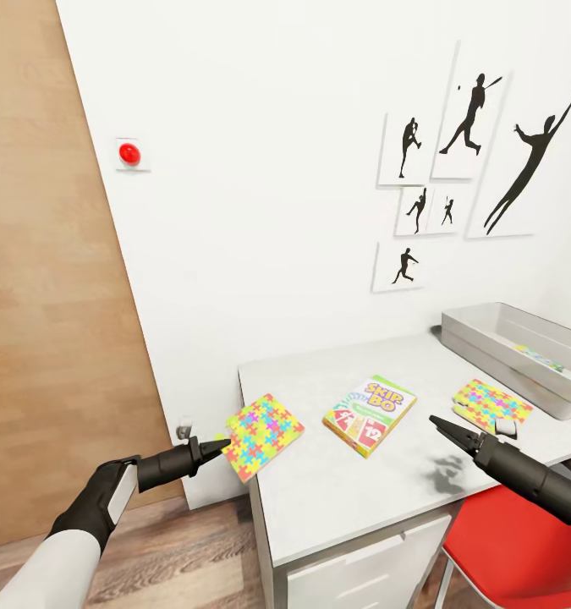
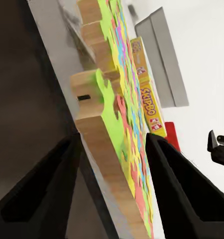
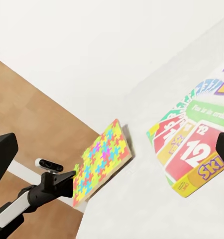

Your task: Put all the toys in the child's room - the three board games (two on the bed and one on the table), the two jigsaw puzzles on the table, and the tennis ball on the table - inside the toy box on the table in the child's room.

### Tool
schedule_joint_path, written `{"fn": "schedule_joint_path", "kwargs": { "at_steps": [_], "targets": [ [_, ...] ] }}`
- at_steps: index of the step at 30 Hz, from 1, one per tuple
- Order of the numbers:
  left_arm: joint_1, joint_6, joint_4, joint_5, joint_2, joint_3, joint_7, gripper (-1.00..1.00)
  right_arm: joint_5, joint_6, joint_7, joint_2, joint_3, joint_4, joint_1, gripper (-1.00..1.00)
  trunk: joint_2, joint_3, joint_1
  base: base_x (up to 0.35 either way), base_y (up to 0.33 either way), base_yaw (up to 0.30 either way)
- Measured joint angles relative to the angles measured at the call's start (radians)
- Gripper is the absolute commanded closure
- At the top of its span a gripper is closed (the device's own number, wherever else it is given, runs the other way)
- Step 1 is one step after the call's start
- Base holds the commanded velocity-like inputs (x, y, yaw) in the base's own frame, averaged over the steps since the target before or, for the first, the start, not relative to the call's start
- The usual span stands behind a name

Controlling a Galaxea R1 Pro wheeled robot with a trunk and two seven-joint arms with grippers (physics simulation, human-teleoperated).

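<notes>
A jigsaw puzzle [image 1: 264, 436] [image 3: 99, 162] hangs tilted over the white table's [image 1: 336, 491] left edge, and my left gripper [image 1: 222, 444] [image 2: 113, 142] is shut on its near corner [image 2: 122, 99]. The Skip-Bo board game [image 1: 370, 414] [image 3: 191, 149] lies flat mid-table. A second jigsaw puzzle [image 1: 492, 402] lies further right, beside the grey toy box [image 1: 522, 355], which has something colourful inside. My right gripper [image 1: 437, 420] [image 3: 117, 147] hovers open above the table between the Skip-Bo box and that second puzzle. The tennis ball is out of view.
A red chair [image 1: 513, 541] stands under my right arm at the table's front. White drawers [image 1: 378, 567] sit below the tabletop. A brown door [image 1: 40, 296] is at the left, a red wall button [image 1: 129, 153] beside it, and baseball silhouettes [image 1: 471, 127] hang above the table.
</notes>
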Motion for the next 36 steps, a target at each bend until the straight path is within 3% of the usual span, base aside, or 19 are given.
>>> {"fn": "schedule_joint_path", "kwargs": {
  "at_steps": [33, 36],
  "targets": [
    [0.0, -0.005, -0.001, -0.008, -0.001, -0.001, -0.012, 1.0, 0.001, 0.0, 0.0, 0.0, 0.0, 0.0, 0.0, -1.0, 0.0, 0.0, 0.0, 0.0, 0.0, 0.0],
    [0.0, -0.006, -0.006, -0.008, -0.001, -0.002, -0.014, 1.0, 0.001, 0.0, -0.001, 0.0, 0.0, 0.0, 0.0, -1.0, 0.021, 0.009, -0.011, 0.0, 0.0, 0.0]
  ]
}}
